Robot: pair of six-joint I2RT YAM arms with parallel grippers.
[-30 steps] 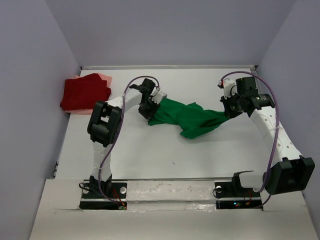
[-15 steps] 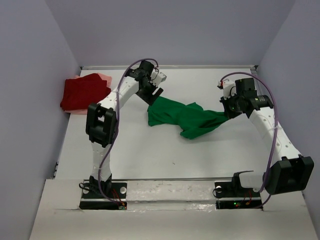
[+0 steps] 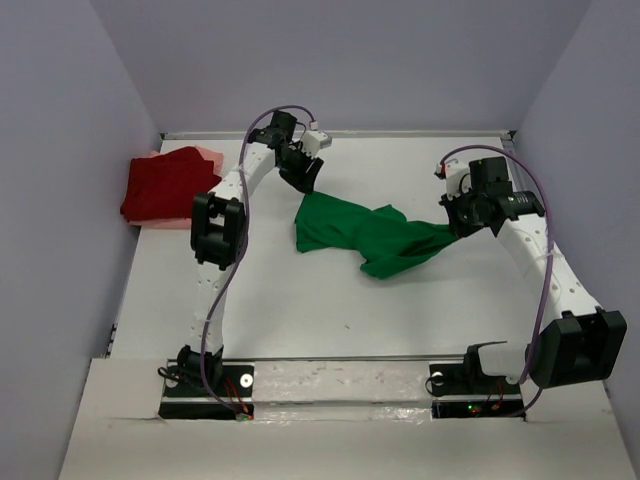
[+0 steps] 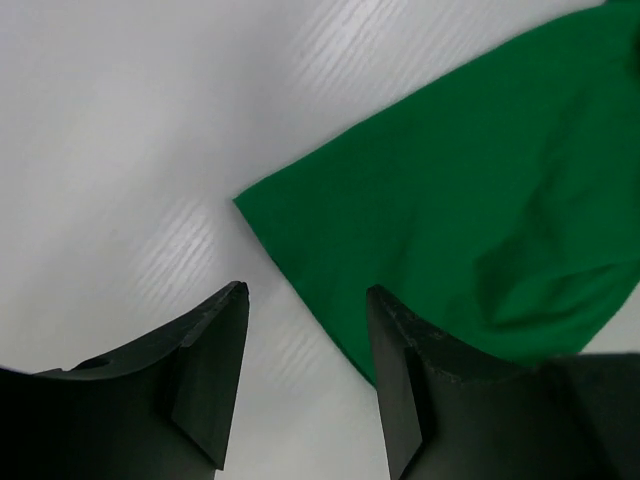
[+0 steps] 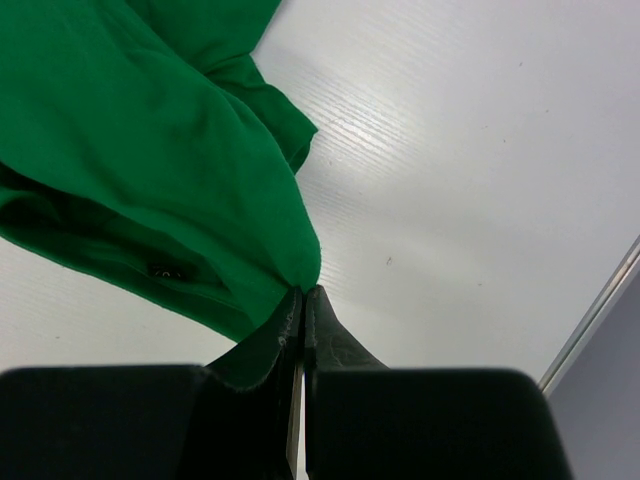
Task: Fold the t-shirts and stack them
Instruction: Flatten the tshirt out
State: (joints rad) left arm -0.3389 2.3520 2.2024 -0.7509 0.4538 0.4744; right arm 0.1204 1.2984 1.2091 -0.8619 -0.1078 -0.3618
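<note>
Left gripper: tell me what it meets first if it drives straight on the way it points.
Probably the green shirt: its corner lies just ahead of the open left gripper. Depth is unclear; it might touch bare table at the cloth's edge instead.

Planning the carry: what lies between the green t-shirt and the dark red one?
Top external view: bare table between green t-shirt and dark red t-shirt, left arm reaching across above.

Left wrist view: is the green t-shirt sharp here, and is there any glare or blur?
Left wrist view: the green t-shirt is slightly blurred and unevenly lit, the left gripper's fingers look slightly soft, and streaky glare lies on the white table. Right wrist view: the right gripper's fingers are almost black, showing little detail.
</note>
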